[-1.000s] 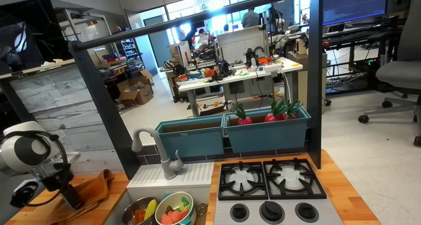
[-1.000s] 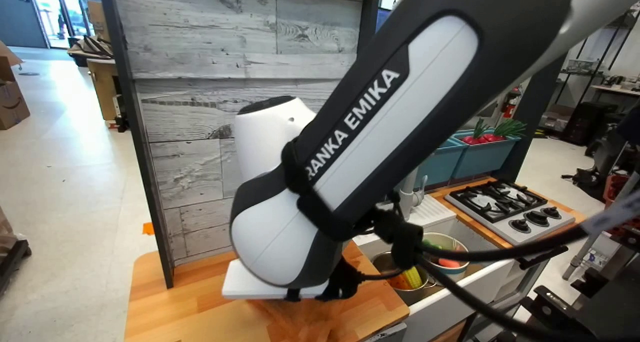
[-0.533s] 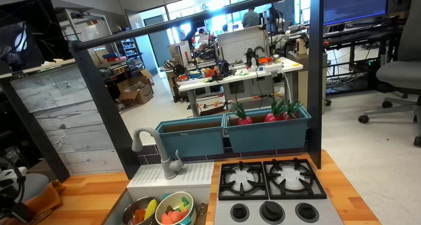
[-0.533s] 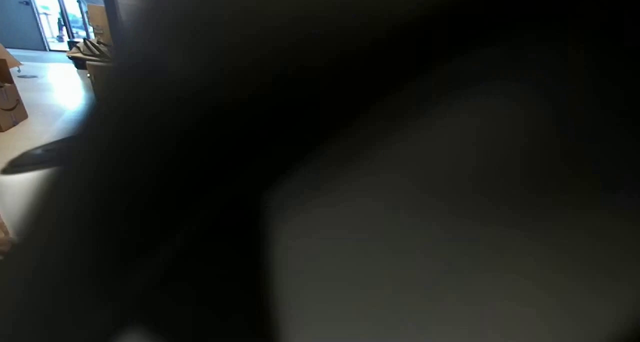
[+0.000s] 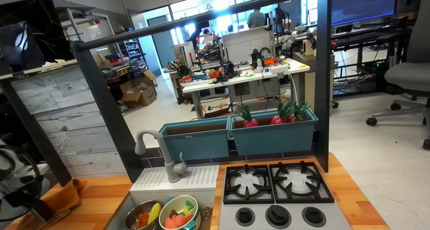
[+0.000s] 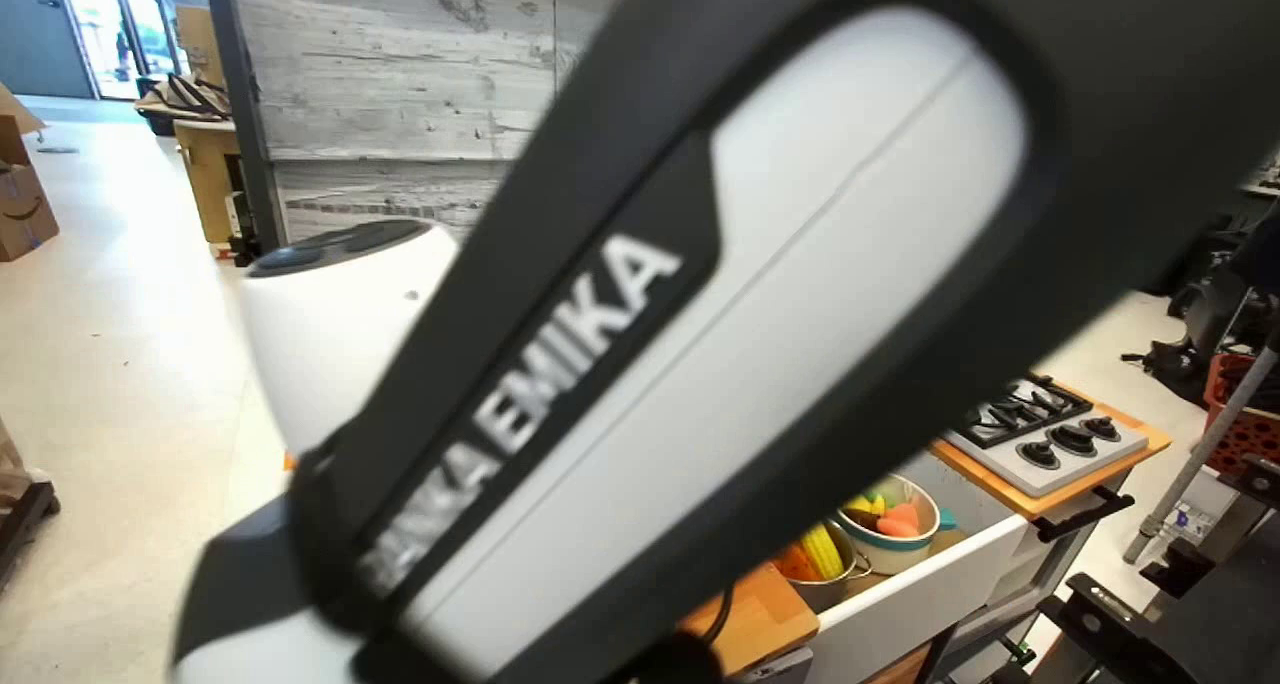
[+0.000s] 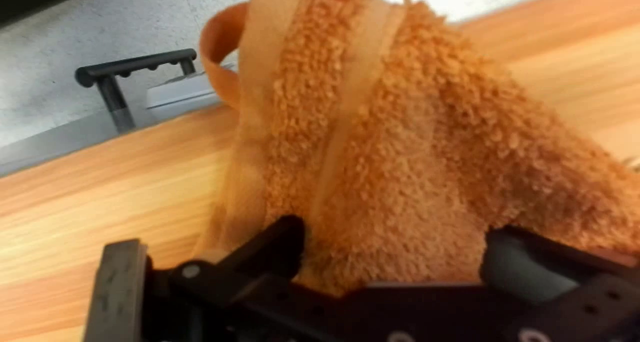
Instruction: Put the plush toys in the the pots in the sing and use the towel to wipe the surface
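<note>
An orange towel (image 7: 395, 167) lies rumpled on the wooden worktop (image 7: 130, 197), centre of the wrist view; at the bottom, the gripper (image 7: 393, 233) is spread wide over it. In an exterior view, bottom left of centre, plush toys (image 5: 176, 220) sit in two pots (image 5: 197, 215) inside the sink (image 5: 207, 197), left of a stove (image 5: 273, 197).

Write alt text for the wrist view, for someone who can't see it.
An orange terry towel lies rumpled on a light-brown wooden countertop, a loop at its edge. The black claw stands open at the bottom; whether it touches the towel is unclear. A dark bar handle shows at upper left, against pale floor.
</note>
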